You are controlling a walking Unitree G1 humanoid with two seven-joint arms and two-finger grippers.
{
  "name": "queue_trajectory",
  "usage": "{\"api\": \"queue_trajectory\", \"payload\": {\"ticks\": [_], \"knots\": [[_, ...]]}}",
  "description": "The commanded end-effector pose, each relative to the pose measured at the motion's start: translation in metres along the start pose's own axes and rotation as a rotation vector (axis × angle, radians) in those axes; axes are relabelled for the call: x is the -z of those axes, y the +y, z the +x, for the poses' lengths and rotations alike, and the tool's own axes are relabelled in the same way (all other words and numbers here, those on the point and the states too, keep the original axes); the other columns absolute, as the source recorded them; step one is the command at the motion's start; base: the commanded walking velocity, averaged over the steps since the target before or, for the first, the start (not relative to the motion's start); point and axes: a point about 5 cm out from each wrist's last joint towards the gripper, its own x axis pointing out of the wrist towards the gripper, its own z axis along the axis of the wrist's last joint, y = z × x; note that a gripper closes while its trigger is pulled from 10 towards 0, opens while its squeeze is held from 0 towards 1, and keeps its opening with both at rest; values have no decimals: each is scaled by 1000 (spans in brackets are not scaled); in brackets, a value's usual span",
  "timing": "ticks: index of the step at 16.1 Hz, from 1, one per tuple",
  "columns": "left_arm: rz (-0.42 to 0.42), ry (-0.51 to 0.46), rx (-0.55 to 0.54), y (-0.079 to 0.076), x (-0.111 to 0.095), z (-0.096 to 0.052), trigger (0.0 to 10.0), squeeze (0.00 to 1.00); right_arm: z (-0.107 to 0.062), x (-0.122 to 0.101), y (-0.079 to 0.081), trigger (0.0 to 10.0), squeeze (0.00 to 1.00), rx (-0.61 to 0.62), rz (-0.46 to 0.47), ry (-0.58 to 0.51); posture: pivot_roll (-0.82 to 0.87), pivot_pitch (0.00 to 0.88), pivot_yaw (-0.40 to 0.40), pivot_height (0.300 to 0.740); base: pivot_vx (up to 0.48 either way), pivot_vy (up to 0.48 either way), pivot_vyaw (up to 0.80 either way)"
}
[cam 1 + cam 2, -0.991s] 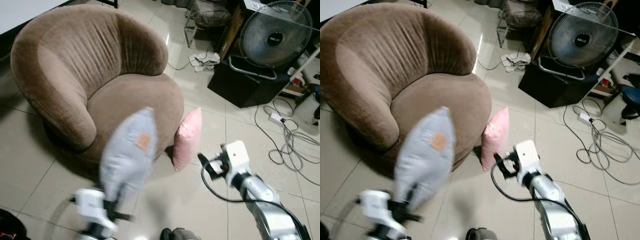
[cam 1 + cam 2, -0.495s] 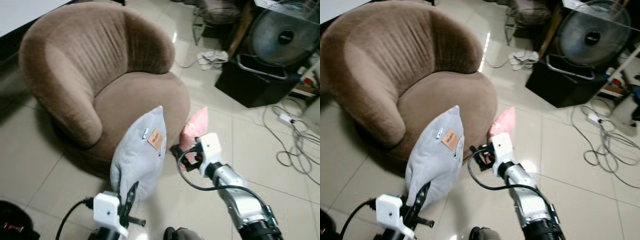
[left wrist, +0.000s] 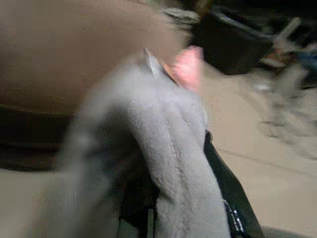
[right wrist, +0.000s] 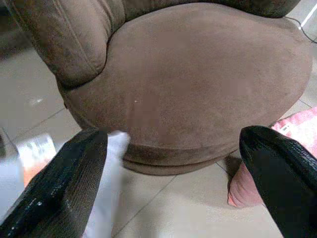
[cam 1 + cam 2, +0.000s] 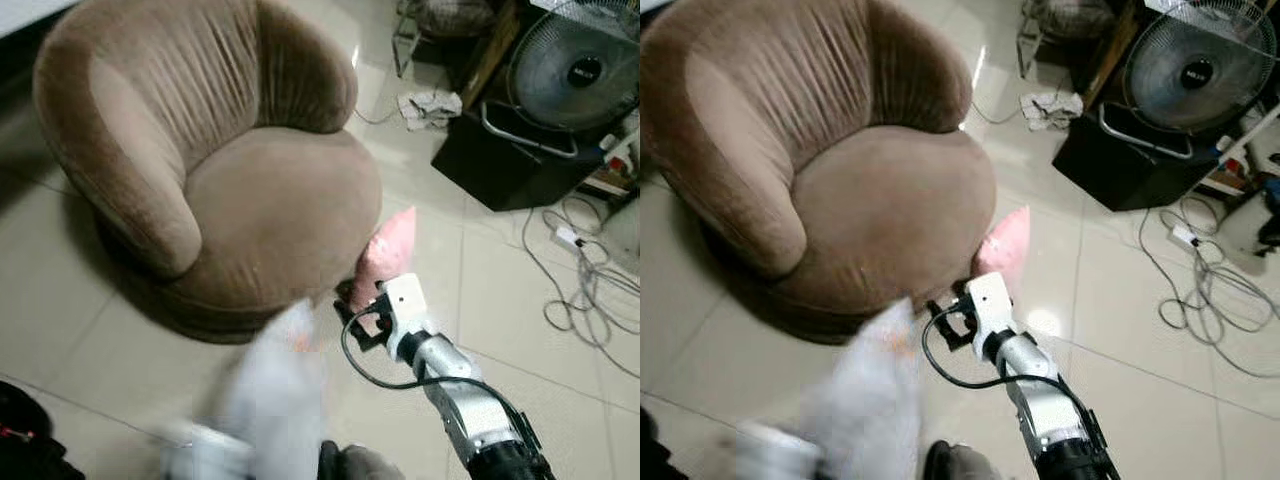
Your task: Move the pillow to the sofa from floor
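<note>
Down in front of the brown sofa (image 5: 250, 190), the grey pillow (image 5: 275, 400) is a blur, raised off the tiles but not yet on the seat. A pink pillow (image 5: 385, 260) leans against the sofa's base. From the left wrist, the left gripper (image 3: 173, 198) has its fingers clamped on grey fabric. From the right wrist, the right gripper (image 4: 173, 173) is spread wide, empty, facing the seat. Lift done; placing remains.

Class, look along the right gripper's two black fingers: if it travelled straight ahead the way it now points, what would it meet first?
Most likely the front edge of the brown sofa seat cushion, centred between the open right gripper fingers. The pink pillow lies off to one side, though depth is uncertain.
</note>
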Motion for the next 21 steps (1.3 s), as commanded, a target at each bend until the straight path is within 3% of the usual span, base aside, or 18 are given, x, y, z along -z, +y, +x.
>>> {"api": "queue_trajectory", "payload": {"ticks": [1,4,8,10,14,15,16,17,21], "knots": [[-41,-81,-2,-2,-11,2,0,0,-3,6,-6,10000,0,15,-5,24,255,208,-204,740,0,0,0],[-26,-95,27,3,-11,6,0,0,0,2,-9,10000,0,38,-10,3,221,177,-189,740,0,0,0],[-43,-97,164,3,-14,26,0,0,-6,-6,-24,10000,0,123,-24,-40,122,118,-142,740,0,0,0],[-46,-101,218,2,-16,43,0,0,-15,-10,-31,10000,0,180,-36,-60,37,85,-112,740,0,0,0],[-74,-99,327,-22,-14,70,0,0,-42,-11,-44,10000,0,267,-64,-66,-106,73,-83,740,0,0,0],[-78,-111,355,-16,-37,110,0,0,-48,-5,-48,10000,0,303,-64,-52,-137,74,-82,740,0,0,0],[-82,-136,356,-5,-81,158,0,0,-50,-4,-47,10000,0,312,-60,-51,-141,70,-85,740,0,0,0],[-84,-155,360,-6,-96,172,0,0,-49,-3,-43,10000,0,304,-64,-45,-139,68,-85,740,0,0,0],[-98,-159,352,-13,-99,181,0,0,-43,-8,-45,10000,0,314,-84,-47,-180,61,-61,740,0,0,0]]}}
